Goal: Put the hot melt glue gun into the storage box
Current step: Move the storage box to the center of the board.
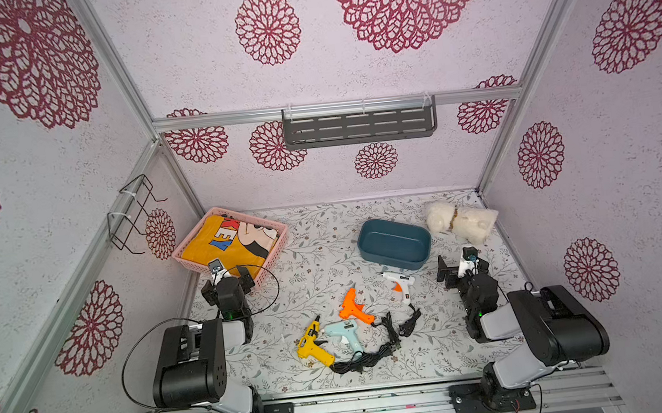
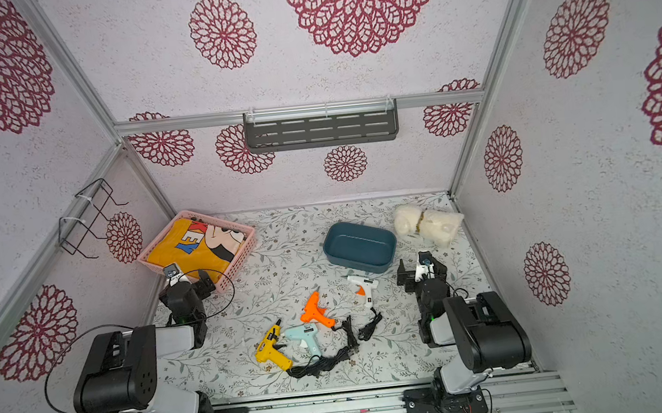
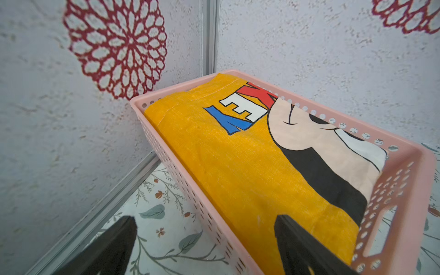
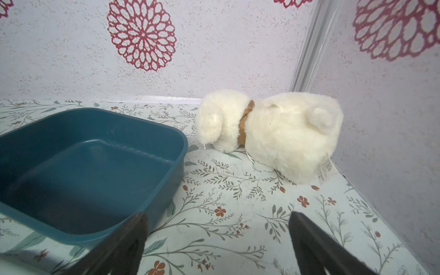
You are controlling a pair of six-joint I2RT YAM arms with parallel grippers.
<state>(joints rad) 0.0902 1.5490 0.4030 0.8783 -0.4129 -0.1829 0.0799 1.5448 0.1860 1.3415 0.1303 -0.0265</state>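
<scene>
Several hot melt glue guns lie mid-table in both top views: a white one point(image 1: 396, 282) point(image 2: 364, 289) nearest the box, then orange point(image 1: 353, 306), light blue point(image 1: 343, 332) and yellow point(image 1: 311, 341), their black cords point(image 1: 376, 352) tangled in front. The dark teal storage box point(image 1: 393, 265) point(image 2: 358, 266) point(image 4: 171, 188) stands empty behind them. My left gripper point(image 1: 226, 281) point(image 2: 185, 281) point(image 3: 206, 219) is open, empty, at the pink basket's near corner. My right gripper point(image 1: 462, 263) point(image 2: 422, 269) point(image 4: 217, 215) is open, empty, just right of the box.
A pink lattice basket point(image 1: 278, 237) point(image 3: 404, 190) holding a folded yellow printed cloth point(image 3: 226, 178) sits at the back left. A white plush toy point(image 1: 461, 220) point(image 4: 281, 135) lies at the back right corner. A grey shelf point(image 1: 359, 126) and a wire rack point(image 1: 135, 214) hang on the walls.
</scene>
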